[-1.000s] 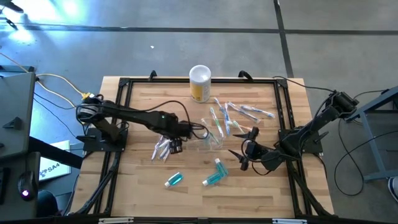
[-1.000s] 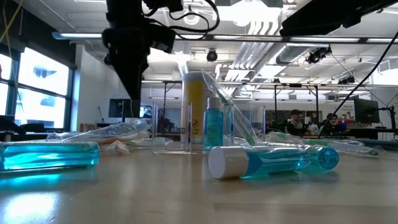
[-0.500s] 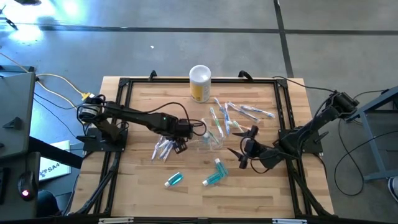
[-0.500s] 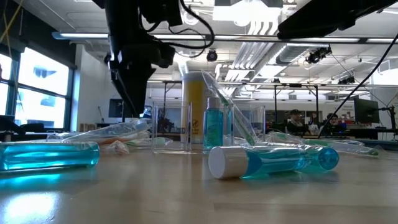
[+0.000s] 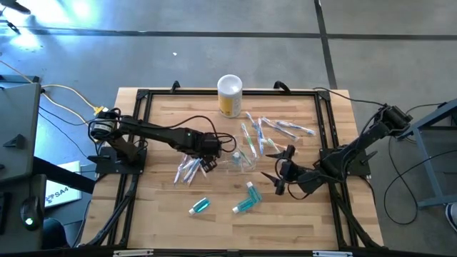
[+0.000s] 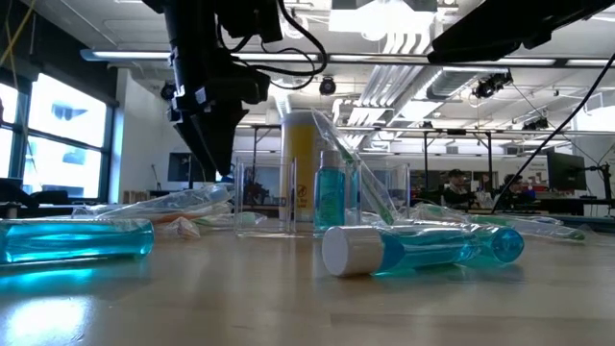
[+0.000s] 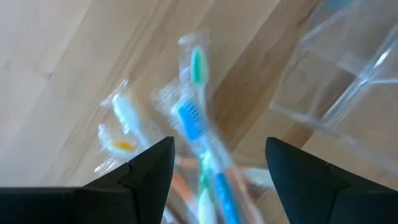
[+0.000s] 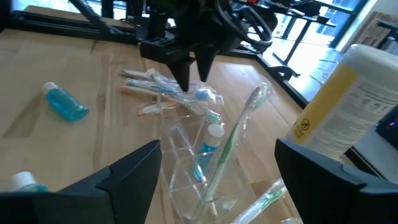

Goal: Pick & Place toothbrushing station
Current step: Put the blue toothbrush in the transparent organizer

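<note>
The toothbrushing station lies spread over the wooden table. A small pile of toothbrushes in clear wrappers (image 5: 186,171) lies left of centre. My left gripper (image 5: 204,163) hangs over it, pointing steeply down and open. In the left wrist view a blue-headed and a green-headed toothbrush (image 7: 194,118) show between its fingers (image 7: 219,142). A clear holder (image 5: 243,158) stands at the middle with a teal tube (image 8: 208,144) and a green toothbrush (image 8: 231,149) in it. My right gripper (image 5: 280,170) waits open, just right of the holder.
Three teal toothpaste tubes (image 5: 201,206) (image 5: 246,200) lie on their sides toward the near edge. More wrapped toothbrushes (image 5: 275,130) lie at the far right of centre. A yellow bottle with a white top (image 5: 229,96) stands at the far edge. A black frame (image 5: 143,94) runs around the table.
My left gripper has rolled about the line it points along and has sunk a little toward the pile of toothbrushes, staying open. The toothbrushes, the tubes and the holder have not moved.
</note>
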Tool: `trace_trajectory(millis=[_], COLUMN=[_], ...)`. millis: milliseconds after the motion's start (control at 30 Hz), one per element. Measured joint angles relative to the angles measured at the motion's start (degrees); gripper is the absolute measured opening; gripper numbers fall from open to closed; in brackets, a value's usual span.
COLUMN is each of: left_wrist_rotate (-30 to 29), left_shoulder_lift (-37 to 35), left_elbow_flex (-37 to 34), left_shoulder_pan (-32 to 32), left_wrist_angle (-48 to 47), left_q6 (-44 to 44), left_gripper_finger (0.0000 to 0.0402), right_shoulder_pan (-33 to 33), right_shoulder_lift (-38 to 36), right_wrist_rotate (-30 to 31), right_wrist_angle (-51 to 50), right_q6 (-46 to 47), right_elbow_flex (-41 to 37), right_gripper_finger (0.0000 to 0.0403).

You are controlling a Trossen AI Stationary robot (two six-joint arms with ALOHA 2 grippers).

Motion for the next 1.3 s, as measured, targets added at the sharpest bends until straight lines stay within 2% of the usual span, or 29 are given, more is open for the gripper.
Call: trace_trajectory(millis=[200,433,900,1067,1300], left_wrist_rotate=[-0.07,0.58,0.03,-0.04,-0.22], left_shoulder_lift=[0.1,0.44,0.43,0.43,0.42], left_elbow_flex=[-0.12,-3.99,-7.33,-8.26,-8.26], left_shoulder_pan=[-0.22,-0.22,-0.22,-0.22,-0.22], left_wrist_angle=[-2.5,3.72,5.62,5.89,6.64], left_q6=[-4.84,-4.96,-9.11,-8.97,-5.42], left_gripper_finger=[0.0244,0.0244,0.0238,0.0194,0.009], right_shoulder_pan=[0.04,0.02,0.02,0.02,0.02], right_shoulder_lift=[-0.01,-0.01,-0.01,0.01,-0.01], right_wrist_rotate=[-0.23,-0.2,-0.14,-0.15,-0.15], right_wrist_angle=[-1.39,-2.2,-2.25,-2.25,-2.25], right_q6=[1.36,1.89,1.89,1.89,1.89], right_elbow_flex=[-0.01,-0.01,-0.01,-0.01,-0.01], right_gripper_finger=[0.0307,0.0307,0.0307,0.0307,0.0307])
